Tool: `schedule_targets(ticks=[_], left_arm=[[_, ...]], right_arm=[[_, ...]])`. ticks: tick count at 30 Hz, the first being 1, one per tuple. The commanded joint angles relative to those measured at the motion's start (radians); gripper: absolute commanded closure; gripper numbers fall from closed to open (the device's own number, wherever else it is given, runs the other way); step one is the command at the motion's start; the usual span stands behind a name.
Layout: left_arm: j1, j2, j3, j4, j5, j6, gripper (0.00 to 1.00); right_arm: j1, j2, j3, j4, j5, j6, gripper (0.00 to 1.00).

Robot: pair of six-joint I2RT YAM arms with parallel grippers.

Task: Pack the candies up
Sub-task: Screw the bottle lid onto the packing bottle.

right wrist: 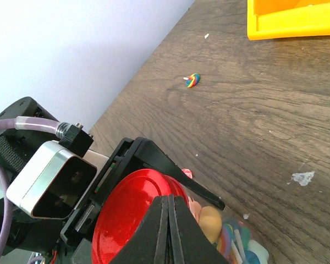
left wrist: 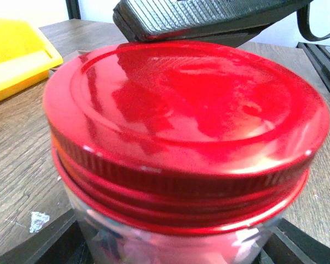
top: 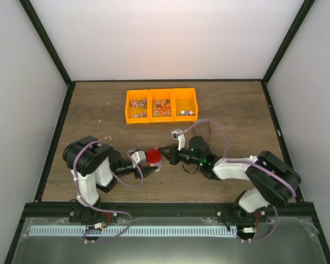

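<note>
— Where are the candies (top: 161, 107)?
— We see most of them in the three orange bins (top: 185, 92) at the far side of the table (top: 236, 113). A few more show through the glass of the jar (left wrist: 154, 247).
— Who has the jar?
— The left gripper (top: 148, 166) hugs it from both sides. The red lid (left wrist: 187, 110) sits on top.
— And the right gripper (right wrist: 169, 204)?
— Its fingers are squeezed tight together, with nothing between them. The tips are right at the lid. We cannot tell if they touch it.

Robot lab test cell: white panel walls (top: 170, 38), black frame (top: 170, 209), wood desk (top: 236, 110), orange bins (top: 161, 104), left arm (top: 88, 165), right arm (top: 264, 176) bolted at edge.
</note>
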Motion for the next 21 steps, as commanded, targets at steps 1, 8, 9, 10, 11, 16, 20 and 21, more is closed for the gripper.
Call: schedule_targets(ticks=[1, 8, 9, 10, 11, 16, 20, 21], left_arm=[[0.026, 0.034, 0.043, -0.068, -0.217, -0.063, 0.66], [0.026, 0.034, 0.047, -0.079, -0.223, -0.064, 0.66], [0.026, 0.033, 0.048, -0.079, -0.224, -0.064, 0.66], [0.025, 0.030, 0.048, -0.081, -0.227, -0.064, 0.66], [0.026, 0.029, 0.049, -0.082, -0.228, -0.065, 0.66], [0.026, 0.029, 0.043, -0.075, -0.223, -0.065, 0.66], [0.026, 0.032, 0.036, -0.064, -0.223, -0.067, 0.66], [0.026, 0.034, 0.034, -0.058, -0.220, -0.067, 0.66]], right_arm=[[0.155, 0.007, -0.056, -0.179, -0.295, 0.027, 0.99], [0.188, -0.022, -0.074, -0.174, -0.271, 0.042, 0.99], [0.191, -0.028, -0.079, -0.173, -0.268, 0.048, 0.99], [0.194, -0.032, -0.086, -0.170, -0.263, 0.052, 0.99], [0.197, -0.038, -0.093, -0.164, -0.260, 0.056, 0.99], [0.215, -0.062, -0.117, -0.152, -0.243, 0.069, 0.99], [0.218, -0.075, -0.128, -0.146, -0.237, 0.074, 0.99], [0.218, -0.088, -0.131, -0.150, -0.233, 0.074, 0.99]])
